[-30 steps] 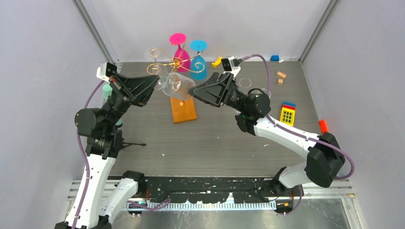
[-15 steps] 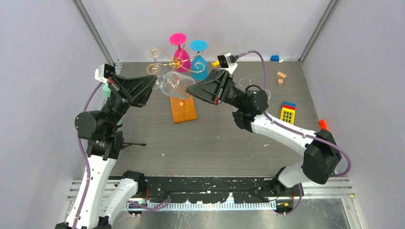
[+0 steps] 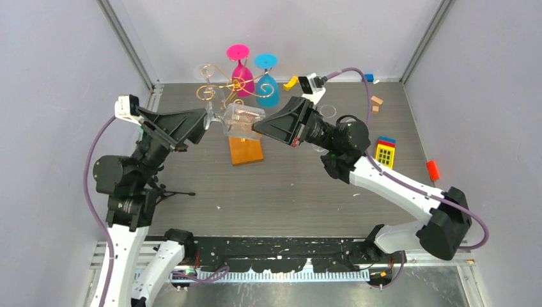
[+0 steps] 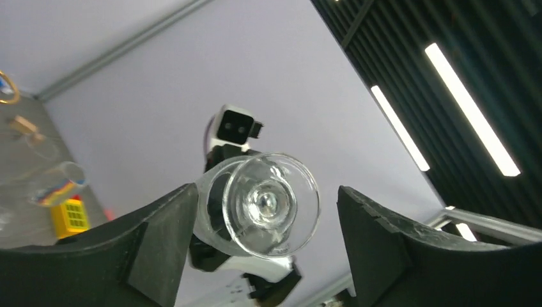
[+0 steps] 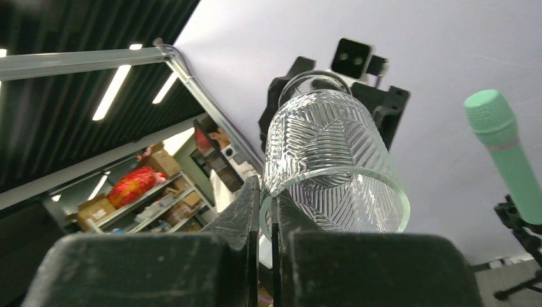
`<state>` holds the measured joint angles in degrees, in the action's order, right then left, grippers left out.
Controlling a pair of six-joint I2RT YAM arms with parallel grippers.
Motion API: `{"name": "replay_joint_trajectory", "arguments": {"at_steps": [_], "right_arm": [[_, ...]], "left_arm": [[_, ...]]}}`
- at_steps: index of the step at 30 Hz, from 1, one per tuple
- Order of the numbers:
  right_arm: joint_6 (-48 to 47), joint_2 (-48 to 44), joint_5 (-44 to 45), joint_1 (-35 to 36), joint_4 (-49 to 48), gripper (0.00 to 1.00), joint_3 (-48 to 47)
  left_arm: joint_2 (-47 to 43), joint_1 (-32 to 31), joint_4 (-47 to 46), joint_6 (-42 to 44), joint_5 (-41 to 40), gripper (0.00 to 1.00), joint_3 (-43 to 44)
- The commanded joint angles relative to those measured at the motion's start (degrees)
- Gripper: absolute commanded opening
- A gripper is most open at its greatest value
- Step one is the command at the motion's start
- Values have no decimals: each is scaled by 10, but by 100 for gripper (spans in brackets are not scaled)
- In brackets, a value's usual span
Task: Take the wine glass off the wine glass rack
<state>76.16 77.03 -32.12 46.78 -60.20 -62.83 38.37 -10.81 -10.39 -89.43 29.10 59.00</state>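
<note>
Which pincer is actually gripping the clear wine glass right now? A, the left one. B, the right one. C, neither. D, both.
B: the right pincer is pinched shut on the rim of the clear wine glass, while the left pincer stands wide open around its foot.

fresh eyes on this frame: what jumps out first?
A clear cut-pattern wine glass lies sideways in mid-air above the orange wooden base. The right gripper is shut on its rim; the left gripper stands open around its foot. Behind, a pink glass and a blue glass sit foot-up on the gold wire rack.
</note>
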Motion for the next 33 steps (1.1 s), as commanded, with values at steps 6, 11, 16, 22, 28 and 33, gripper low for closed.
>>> {"name": "replay_joint_trajectory", "arguments": {"at_steps": [6, 11, 16, 22, 28, 33], "right_arm": [[-228, -148, 93, 3, 360, 0, -6], [-374, -193, 175, 3, 649, 0, -50], [-466, -205, 290, 3, 923, 0, -85], [-492, -176, 437, 3, 1126, 0, -131], [-491, -115, 546, -1, 1223, 0, -149], [-494, -66, 559, -55, 1243, 0, -134]], "left_arm": [[-45, 0, 193, 298, 37, 94, 58], [-26, 0, 256, 395, 97, 95, 73], [-20, 1, 313, 470, 111, 96, 80], [-13, 0, 351, 515, 103, 96, 77], [-10, 0, 353, 522, 100, 96, 65], [-14, 0, 365, 535, 97, 96, 62]]}}
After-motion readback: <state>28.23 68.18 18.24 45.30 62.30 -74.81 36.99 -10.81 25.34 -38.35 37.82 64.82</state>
